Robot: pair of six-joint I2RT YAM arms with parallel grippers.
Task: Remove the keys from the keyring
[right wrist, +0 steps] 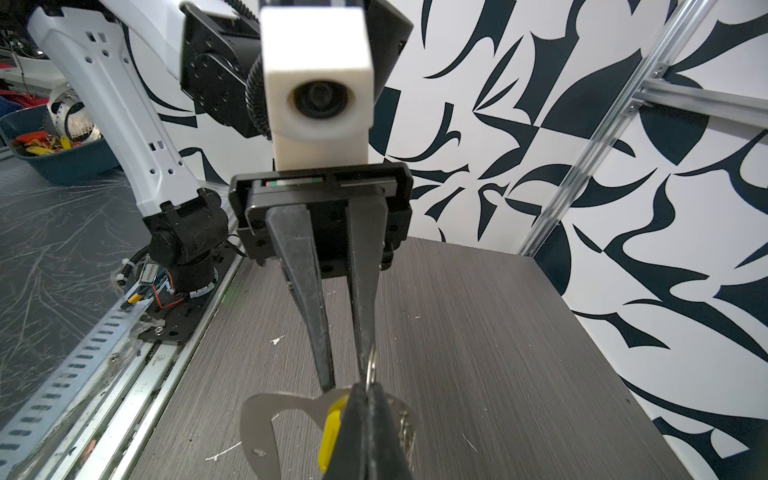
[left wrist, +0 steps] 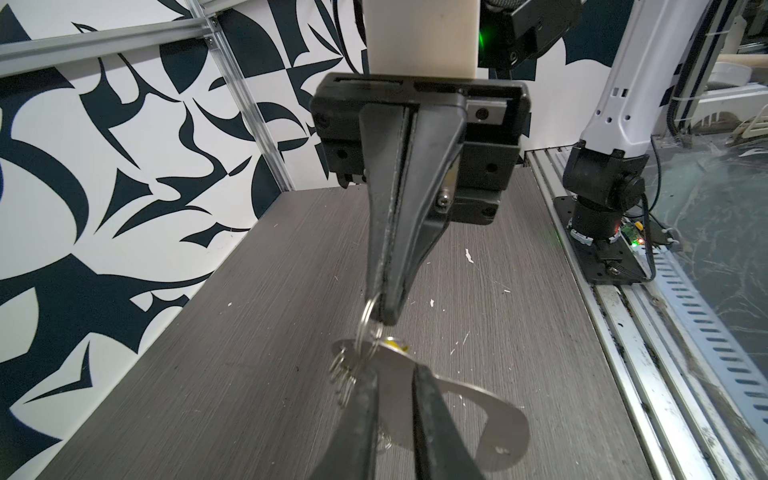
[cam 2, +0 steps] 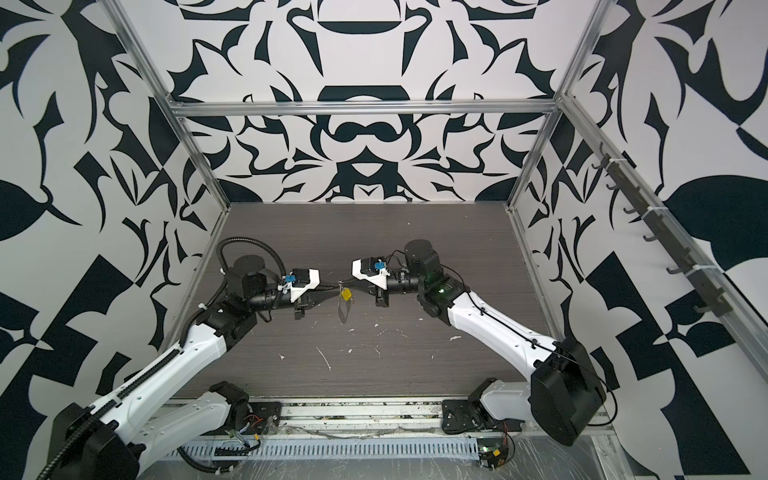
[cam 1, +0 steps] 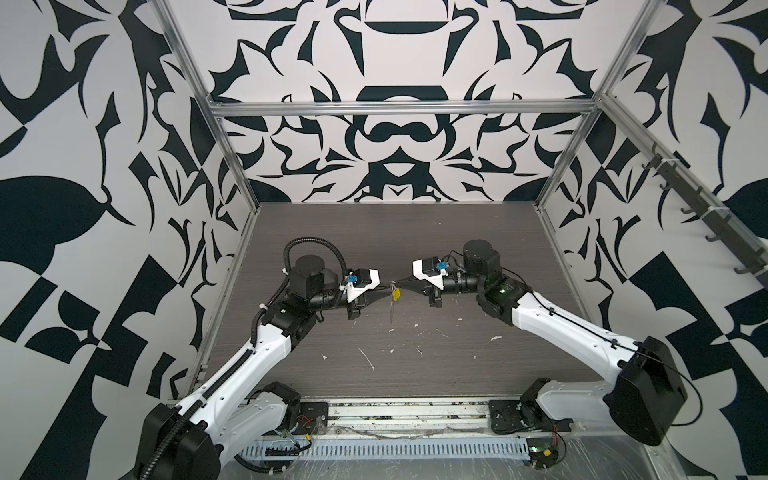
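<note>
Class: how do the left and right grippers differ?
Jaws: pressed together on the right gripper, a gap apart on the left gripper. Hold: the right gripper pinches a silver ring; the left gripper's tips sit by the keyring strap, any grip unclear. Both meet tip to tip above the table.

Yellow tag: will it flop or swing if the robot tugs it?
Probably swings: the tag hangs from the keyring in midair. It looks like hard plastic, so likely stiff. Small, so probably light.
</note>
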